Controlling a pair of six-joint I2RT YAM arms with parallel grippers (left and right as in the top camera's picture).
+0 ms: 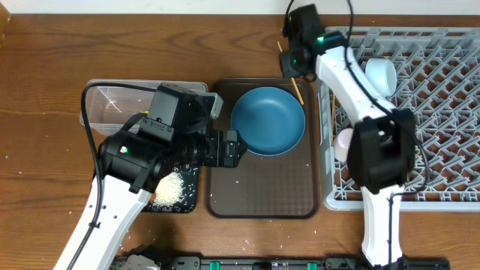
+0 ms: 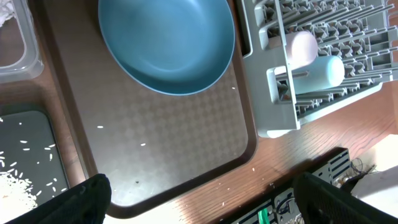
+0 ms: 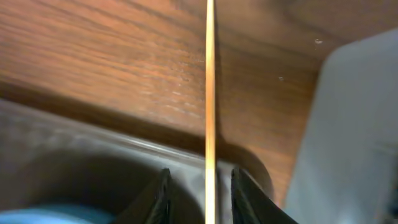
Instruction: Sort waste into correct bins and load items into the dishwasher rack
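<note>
A dark blue plate (image 1: 268,120) lies on the brown serving tray (image 1: 262,199). My right gripper (image 1: 293,70) hovers at the tray's far right corner. In the right wrist view its jaws (image 3: 199,199) stand apart around a wooden chopstick (image 3: 210,93), with a gap on each side. A second chopstick (image 1: 332,112) lies at the left edge of the grey dishwasher rack (image 1: 442,112). A light blue cup (image 2: 326,70) and a pink cup (image 2: 301,46) sit in the rack. My left gripper (image 2: 205,205) is wide open and empty over the tray's left edge.
A clear tub (image 1: 112,105) with white tissue (image 2: 5,9) stands at the left. In front of it, a black tray (image 1: 191,176) holds rice crumbs (image 1: 171,189). Stray grains dot the brown tray and the table (image 2: 298,155).
</note>
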